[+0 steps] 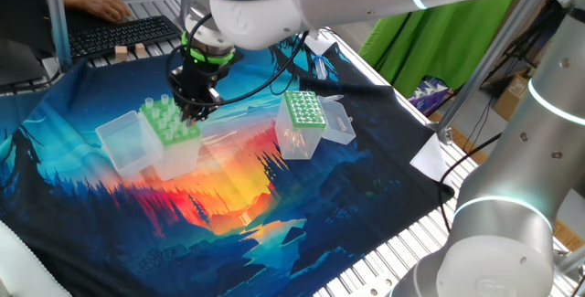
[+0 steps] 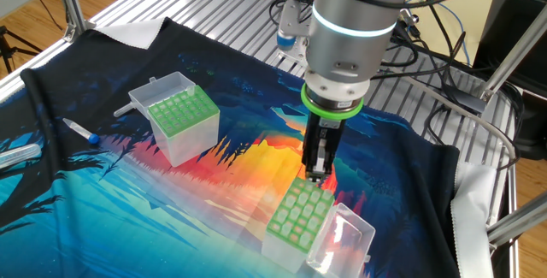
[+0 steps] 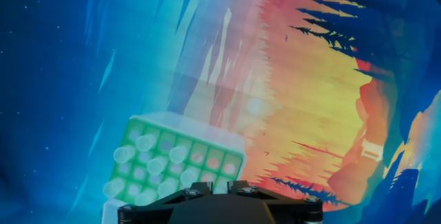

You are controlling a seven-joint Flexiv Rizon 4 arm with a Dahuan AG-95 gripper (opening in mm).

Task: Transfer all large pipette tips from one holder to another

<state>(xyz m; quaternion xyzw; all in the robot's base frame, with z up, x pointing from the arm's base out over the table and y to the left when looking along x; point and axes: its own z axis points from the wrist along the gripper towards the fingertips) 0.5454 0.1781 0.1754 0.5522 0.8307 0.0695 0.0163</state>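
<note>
The holder (image 1: 183, 148) with the light-green wide-holed plate stands left on the printed cloth, its clear lid (image 1: 122, 139) hinged open. Several large pipette tips (image 1: 163, 105) stand in it. My gripper (image 1: 195, 110) reaches down among them. From the other side it (image 2: 318, 172) hangs over the far edge of this holder (image 2: 295, 216). Its fingers stand close together with a whitish streak between them, apparently one tip's top. The hand view looks down on the tips (image 3: 145, 143) in the holder (image 3: 231, 158). The other holder (image 1: 304, 110) (image 2: 181, 111), finely holed, stands apart.
A keyboard (image 1: 128, 32) with a person's hand (image 1: 102, 6) on it lies at the back. A black cable hangs from my arm above the cloth. A blue-capped pen-like thing (image 2: 81, 133) and white paper (image 2: 137, 32) lie near the cloth's edge.
</note>
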